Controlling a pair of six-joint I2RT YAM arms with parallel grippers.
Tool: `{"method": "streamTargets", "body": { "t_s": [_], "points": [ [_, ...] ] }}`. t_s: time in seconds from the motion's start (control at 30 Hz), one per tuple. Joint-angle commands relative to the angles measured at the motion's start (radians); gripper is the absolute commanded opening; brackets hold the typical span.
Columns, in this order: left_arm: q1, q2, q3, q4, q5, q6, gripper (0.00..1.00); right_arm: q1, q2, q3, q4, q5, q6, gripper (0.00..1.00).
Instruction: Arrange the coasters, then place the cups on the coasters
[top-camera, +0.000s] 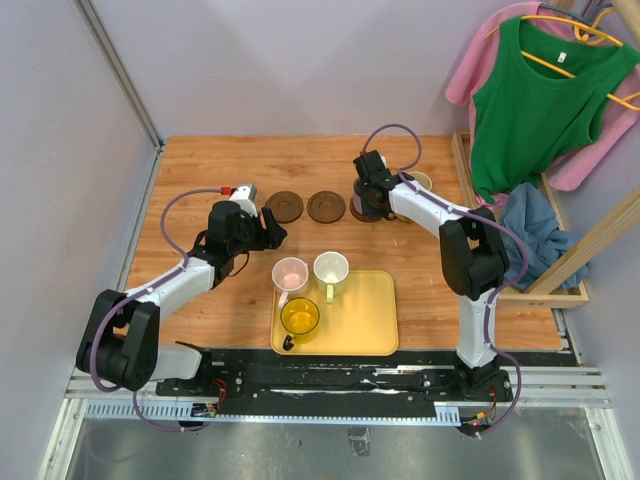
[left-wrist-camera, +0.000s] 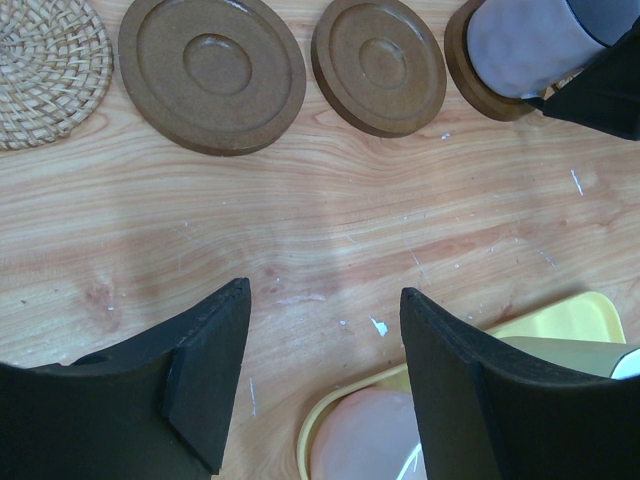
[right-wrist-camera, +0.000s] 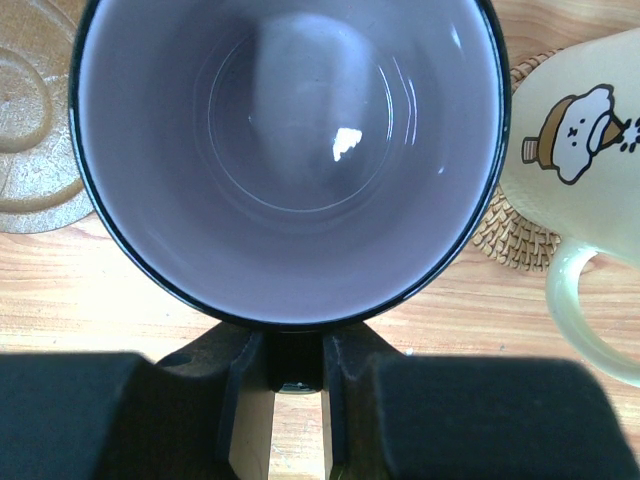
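Over on the right, the right tool (right-wrist-camera: 290, 390) is pinched narrow on the handle of the purple-grey cup (right-wrist-camera: 290, 150), its two fingers (right-wrist-camera: 232, 365) pressing the dark handle from either side. The cup stands upright on a brown grooved coaster (left-wrist-camera: 478, 80) toward the far side of the table (top-camera: 200, 160), and the coaster's rim shows at its base. Just to its right the cream cup (right-wrist-camera: 570, 160), printed with a small cartoon figure, stands on a woven coaster (right-wrist-camera: 515, 245), near the purple-grey cup but apart from it. To the left, in a row, lie a middle brown coaster (top-camera: 326, 206) and a left brown coaster (top-camera: 284, 207), both bare, with a second woven coaster (left-wrist-camera: 40, 70) at the row's left end. The left tool (left-wrist-camera: 325, 300) hovers with its jaws spread and empty, above bare wood between that row and the yellow tray (top-camera: 370, 320). In the tray stand the pink cup (top-camera: 290, 272), the pale green-white cup (top-camera: 331, 268) and the yellow cup (top-camera: 299, 316), the first two side by side at its far edge.
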Motion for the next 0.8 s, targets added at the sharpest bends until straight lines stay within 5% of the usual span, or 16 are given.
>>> {"method": "streamTargets", "body": {
  "t_s": [0.0,0.17,0.77],
  "points": [
    [-0.009,0.006,0.016,0.026,0.009,0.003,0.66,-0.024,-0.022,0.028,-0.017,0.014,0.019,0.25],
    [-0.008,0.008,0.014,0.026,0.011,0.002,0.66,-0.024,-0.031,0.018,-0.025,0.024,0.026,0.44],
    [-0.008,0.013,0.026,0.025,0.024,-0.004,0.66,-0.017,-0.145,-0.063,-0.041,0.001,0.048,0.48]
  ]
}}
